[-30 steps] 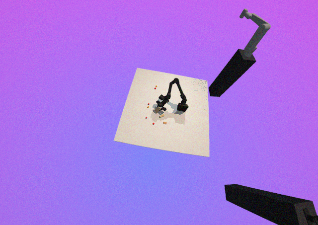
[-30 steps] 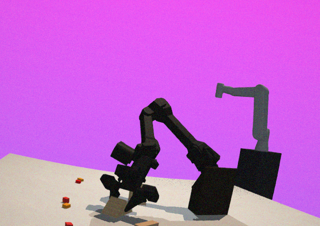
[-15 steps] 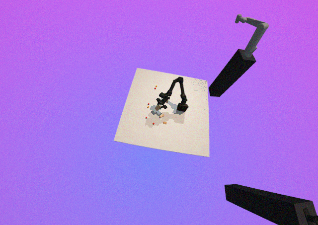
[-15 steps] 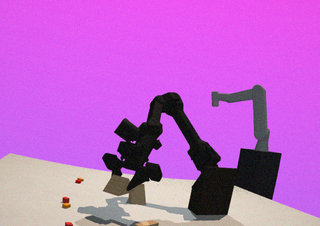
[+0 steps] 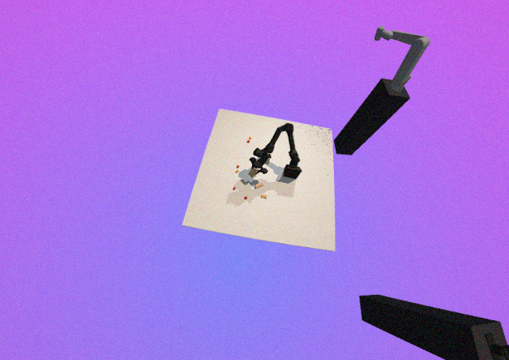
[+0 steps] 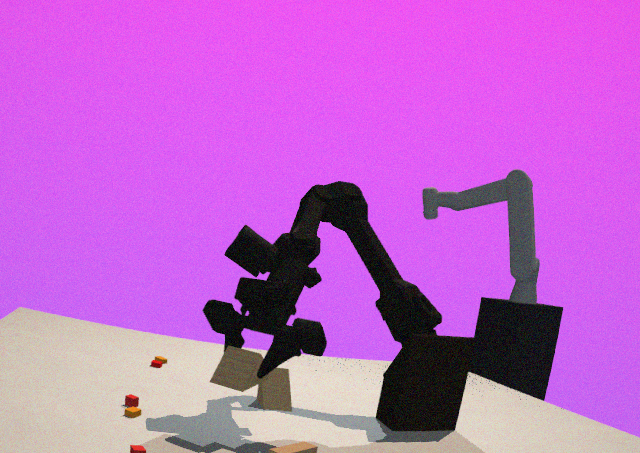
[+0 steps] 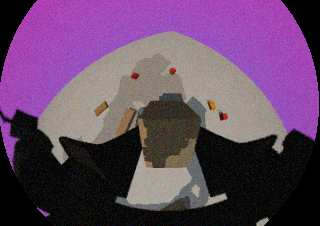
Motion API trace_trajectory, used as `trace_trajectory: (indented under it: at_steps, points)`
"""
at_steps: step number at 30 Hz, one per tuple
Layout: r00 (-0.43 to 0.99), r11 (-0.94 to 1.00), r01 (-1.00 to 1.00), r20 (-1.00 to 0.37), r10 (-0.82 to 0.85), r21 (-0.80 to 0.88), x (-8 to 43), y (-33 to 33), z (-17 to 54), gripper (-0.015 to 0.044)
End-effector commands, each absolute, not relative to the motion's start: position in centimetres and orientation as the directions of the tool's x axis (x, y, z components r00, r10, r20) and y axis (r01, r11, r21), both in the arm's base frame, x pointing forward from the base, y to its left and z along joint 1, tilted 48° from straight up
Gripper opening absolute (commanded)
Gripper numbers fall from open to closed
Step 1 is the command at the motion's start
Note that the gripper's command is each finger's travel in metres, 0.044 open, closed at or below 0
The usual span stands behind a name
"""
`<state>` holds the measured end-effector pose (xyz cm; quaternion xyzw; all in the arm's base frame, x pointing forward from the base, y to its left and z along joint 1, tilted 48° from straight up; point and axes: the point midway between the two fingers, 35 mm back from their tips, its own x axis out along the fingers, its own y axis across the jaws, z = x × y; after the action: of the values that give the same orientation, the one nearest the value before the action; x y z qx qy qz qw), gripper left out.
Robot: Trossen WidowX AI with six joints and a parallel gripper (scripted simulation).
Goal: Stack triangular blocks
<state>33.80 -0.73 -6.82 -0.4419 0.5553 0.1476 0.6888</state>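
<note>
My gripper (image 5: 257, 169) (image 6: 246, 363) (image 7: 167, 126) is shut on a brown wooden triangular block (image 5: 252, 172) (image 6: 235, 369) (image 7: 170, 128). The held block is tilted and hangs a little above the table (image 5: 287, 220) (image 6: 62, 376) (image 7: 95, 128), with its shadow apart from it. The other triangular block (image 5: 267, 160) (image 6: 275, 391) stands on the table on the arm-base side of the held one. In the exterior view the two overlap, and whether they touch cannot be told. The held block's far side and the fingertips' contact are partly hidden.
Two light wooden pieces (image 5: 258, 185) (image 5: 263, 196) lie on the table near the gripper. Small red blocks (image 5: 237, 166) (image 5: 234, 188) (image 5: 245, 197) and orange blocks (image 5: 236, 171) (image 5: 250, 137) lie beyond it. A grey arm (image 5: 410, 58) (image 6: 521, 231) stands on a black pedestal outside the table.
</note>
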Motion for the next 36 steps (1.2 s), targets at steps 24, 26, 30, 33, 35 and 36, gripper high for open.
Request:
trace_trajectory:
  at_steps: [24,26,30,33,35,36]
  points:
    - [0.010,0.386,-0.889,-0.853,-0.522,-0.247,35.05,0.02,-7.90,0.0000]
    - [-0.011,0.370,-0.901,-0.841,-0.541,-0.226,35.09,0.07,-7.83,0.0000]
    - [-0.050,0.338,-0.923,-0.814,-0.579,-0.184,35.18,0.18,-7.65,0.0000]
    - [-0.076,0.314,-0.937,-0.791,-0.608,-0.151,35.25,0.27,-7.47,0.0000]
    - [-0.092,0.297,-0.946,-0.774,-0.627,-0.128,35.31,0.34,-7.32,0.0000]
    - [-0.100,0.289,-0.950,-0.765,-0.636,-0.117,35.34,0.37,-7.24,0.0000]
